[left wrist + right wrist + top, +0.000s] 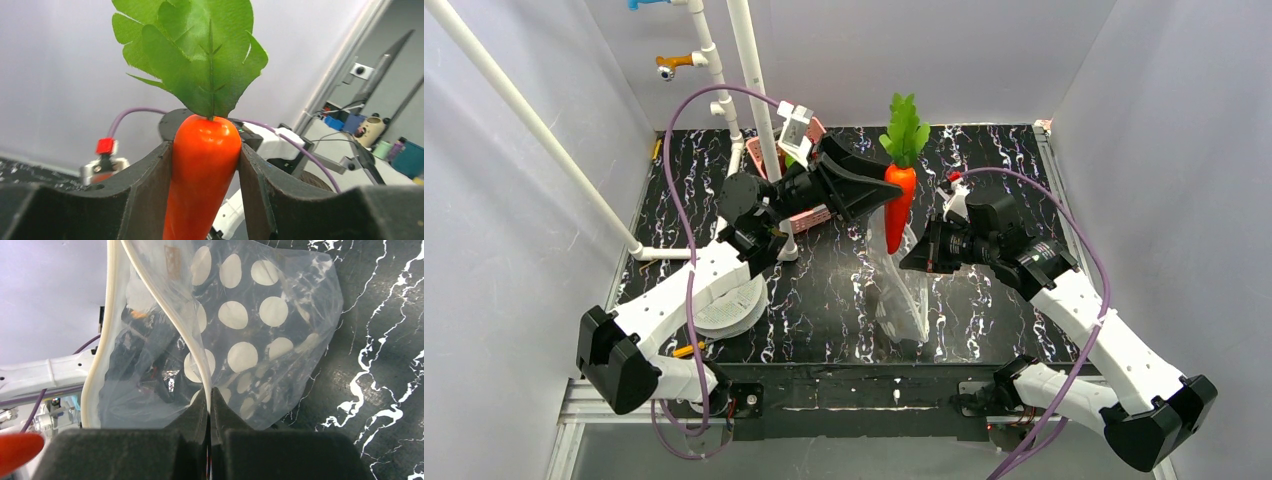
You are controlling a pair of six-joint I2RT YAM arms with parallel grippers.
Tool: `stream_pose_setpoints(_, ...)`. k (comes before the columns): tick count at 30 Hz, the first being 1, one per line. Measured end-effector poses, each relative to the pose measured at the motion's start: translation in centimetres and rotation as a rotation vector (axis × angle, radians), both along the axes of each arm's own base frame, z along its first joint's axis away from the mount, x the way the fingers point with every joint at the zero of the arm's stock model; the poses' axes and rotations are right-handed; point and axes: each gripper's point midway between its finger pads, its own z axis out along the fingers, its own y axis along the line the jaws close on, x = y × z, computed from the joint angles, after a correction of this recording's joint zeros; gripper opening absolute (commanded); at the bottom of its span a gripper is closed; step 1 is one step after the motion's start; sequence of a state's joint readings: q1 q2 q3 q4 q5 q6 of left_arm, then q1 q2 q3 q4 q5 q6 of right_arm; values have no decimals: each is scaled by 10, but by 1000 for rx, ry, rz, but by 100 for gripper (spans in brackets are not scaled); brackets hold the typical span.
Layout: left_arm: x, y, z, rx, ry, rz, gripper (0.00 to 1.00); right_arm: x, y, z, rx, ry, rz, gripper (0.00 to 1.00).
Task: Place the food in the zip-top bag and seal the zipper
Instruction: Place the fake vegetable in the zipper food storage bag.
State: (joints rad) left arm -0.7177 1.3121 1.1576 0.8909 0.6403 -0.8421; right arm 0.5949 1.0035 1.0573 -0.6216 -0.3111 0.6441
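The left gripper point(205, 167) clamped the glossy carrot point(202, 165) (likely stiff but slippery, held best near its top), while the right gripper point(210, 402) pinched the rim of the limp zip-top bag point(260, 315).

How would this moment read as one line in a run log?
left gripper: shut on carrot, upright | right gripper: shut on zip-top bag rim, mouth open | carrot: tip near mouth, not yet inside
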Motion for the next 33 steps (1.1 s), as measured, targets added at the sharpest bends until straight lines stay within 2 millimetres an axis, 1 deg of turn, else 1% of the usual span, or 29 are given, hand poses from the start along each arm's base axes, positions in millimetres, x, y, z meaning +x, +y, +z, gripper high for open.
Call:
stream_pose_setpoints(5,-28,-4,17,-74,-52,-83,0,-3,2,2,13,7,15,1)
stream_pose_setpoints(8,-38,-12,14,-82,-58,-121,0,-2,3,2,14,7,16,1)
stream_pose_setpoints(11,-40,-23,-6,-45,-40,-134,0,-2,3,2,14,7,16,1)
stream_pose_setpoints(13,-38,-28,-27,-9,-17,-129,0,-3,2,3,16,5,16,1)
stream_pose_setpoints(17,-27,-32,-63,36,56,-85,0,-4,1,7,24,-5,13,1)
stream_pose_setpoints(19,-20,-33,-86,57,112,-44,0,-5,0,9,29,-15,10,1)
stream_pose_setpoints(21,-18,-37,-102,79,148,-13,0,-5,-1,11,31,-24,6,1)
stream_pose_setpoints(22,-18,-39,-107,90,160,-4,0,-5,-1,11,31,-26,3,1)
stream_pose_setpoints(25,-24,-45,-115,112,188,19,0,-1,-3,11,26,-34,-19,1)
stream_pose_setpoints(30,-36,-43,-109,89,203,89,0,11,-8,12,12,-35,-109,1)
stream_pose_setpoints(33,-44,-43,-107,76,189,121,0,15,-7,15,40,-13,-151,1)
